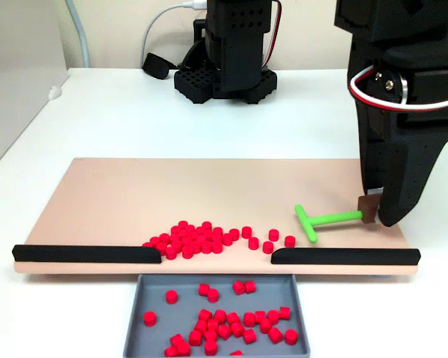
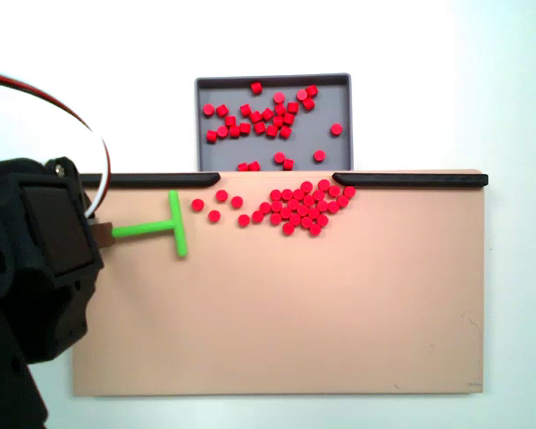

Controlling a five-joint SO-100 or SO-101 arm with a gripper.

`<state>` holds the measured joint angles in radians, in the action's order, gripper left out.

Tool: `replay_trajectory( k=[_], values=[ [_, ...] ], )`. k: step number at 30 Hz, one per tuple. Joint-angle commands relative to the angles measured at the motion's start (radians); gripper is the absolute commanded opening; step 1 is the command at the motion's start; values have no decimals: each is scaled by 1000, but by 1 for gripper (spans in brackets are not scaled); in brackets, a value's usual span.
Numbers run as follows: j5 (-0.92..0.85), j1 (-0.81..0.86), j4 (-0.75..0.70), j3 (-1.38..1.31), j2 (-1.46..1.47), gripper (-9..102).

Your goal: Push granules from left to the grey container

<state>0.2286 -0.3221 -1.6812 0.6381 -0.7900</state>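
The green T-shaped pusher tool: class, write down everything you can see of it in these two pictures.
The green T-shaped pusher tool is bright green, plastic-looking, with a stem and a crossbar about as long as the visible stem. It lies flat on the tan board. A brown block at the stem's end sits at the black gripper, whose grip is hidden. The crossbar faces the red granules but stands apart from them, short of the gap between the black strips.
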Motion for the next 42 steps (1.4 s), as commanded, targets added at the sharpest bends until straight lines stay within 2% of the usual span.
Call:
replay_trajectory(
  k=[1,42],
  values=[
    [17,9,5,-32,-15,0],
    [-17,89,5,-32,51,0]
  ],
)
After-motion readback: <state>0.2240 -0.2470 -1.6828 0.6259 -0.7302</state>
